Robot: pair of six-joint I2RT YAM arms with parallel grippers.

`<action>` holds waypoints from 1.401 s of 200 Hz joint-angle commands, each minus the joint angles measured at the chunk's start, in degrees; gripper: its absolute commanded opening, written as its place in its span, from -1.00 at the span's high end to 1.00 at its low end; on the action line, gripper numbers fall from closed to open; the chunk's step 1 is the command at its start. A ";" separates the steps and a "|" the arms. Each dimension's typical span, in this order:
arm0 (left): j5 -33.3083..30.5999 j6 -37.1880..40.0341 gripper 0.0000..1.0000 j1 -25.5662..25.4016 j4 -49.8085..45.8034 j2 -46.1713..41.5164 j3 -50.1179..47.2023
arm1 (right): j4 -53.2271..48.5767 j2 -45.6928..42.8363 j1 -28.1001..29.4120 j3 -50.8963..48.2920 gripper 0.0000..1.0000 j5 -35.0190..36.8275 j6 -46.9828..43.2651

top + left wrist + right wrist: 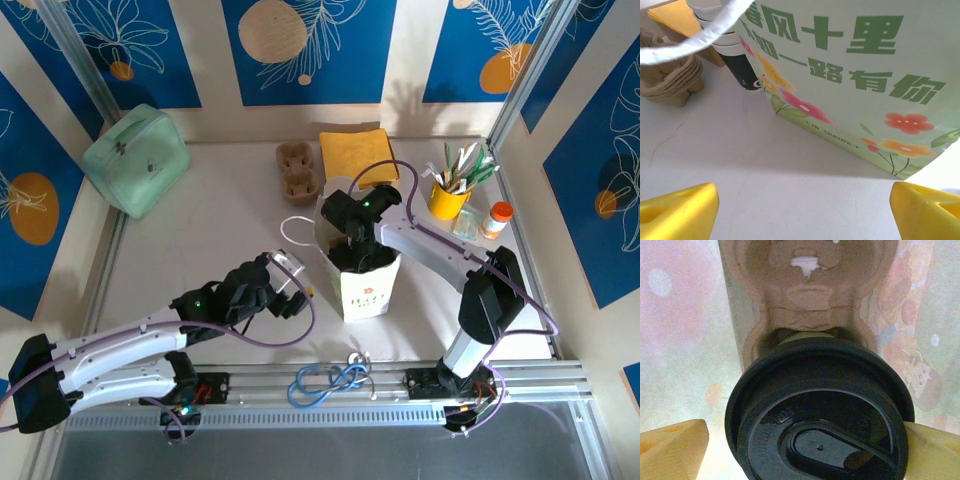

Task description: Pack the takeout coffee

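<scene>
1. The paper bag stands upright near the middle of the table, a little toward the near edge, with its mouth open.
2. Inside it, the right wrist view looks down on a coffee cup with a black lid. The cup is seated in one pocket of a brown pulp carrier that lies on the bag's floor.
3. The right gripper reaches into the bag. Its yellow fingers stand wide on either side of the lid, the left one clear of it, so the jaws look open and are not holding the cup.
4. The left gripper is raised above the table just beside the bag's left wall. Its jaws are spread and nothing is between them.
5. Spare carriers and yellow napkins lie by the far edge.
6. Judgement: the main placement looks done. What remains is lifting the right arm out. I cannot tell whether the carrier's far pocket is meant to take a second cup.
</scene>
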 commanded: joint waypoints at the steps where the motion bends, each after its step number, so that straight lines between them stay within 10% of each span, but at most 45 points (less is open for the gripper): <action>1: -1.02 -0.07 -0.77 -0.42 -0.88 -0.58 0.42 | -1.92 -2.05 0.42 2.25 -0.90 1.22 -0.11; 280: -1.35 0.20 -0.77 -0.38 -1.76 -0.71 1.06 | -3.33 -2.40 -0.82 5.73 -0.51 1.28 0.55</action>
